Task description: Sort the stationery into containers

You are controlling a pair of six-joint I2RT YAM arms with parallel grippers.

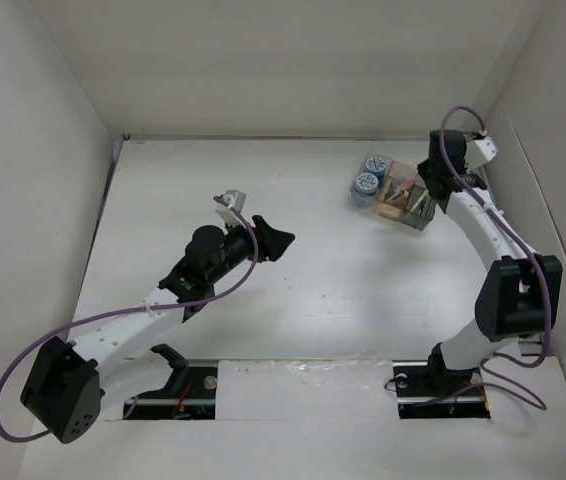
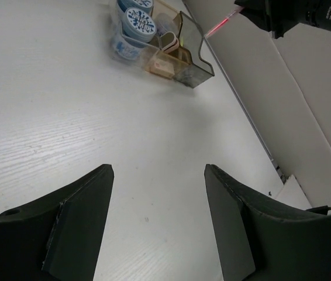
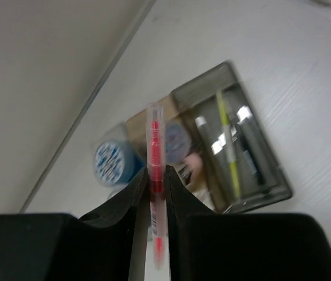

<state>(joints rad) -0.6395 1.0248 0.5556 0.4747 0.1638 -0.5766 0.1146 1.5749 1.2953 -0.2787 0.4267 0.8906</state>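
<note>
The pink pen (image 3: pixel 154 153) is held tight in the right jaws, up above the boxes (image 1: pixel 406 216) near the far right corner of the bench (image 1: pixel 263 200). It looks like the last thing to sort. 2 blue cylinders (image 2: pixel 138 23) sit in clear boxes (image 2: pixel 131 55). A pinkish block (image 1: pixel 394 198) is in a tan box (image 2: pixel 184 54). The smoky box (image 2: pixel 196 61) has a yellow pen (image 3: pixel 227 140) and dark pens (image 3: pixel 246 149). The left jaws are wide and hold nothing, over the middle of the bench.
</note>
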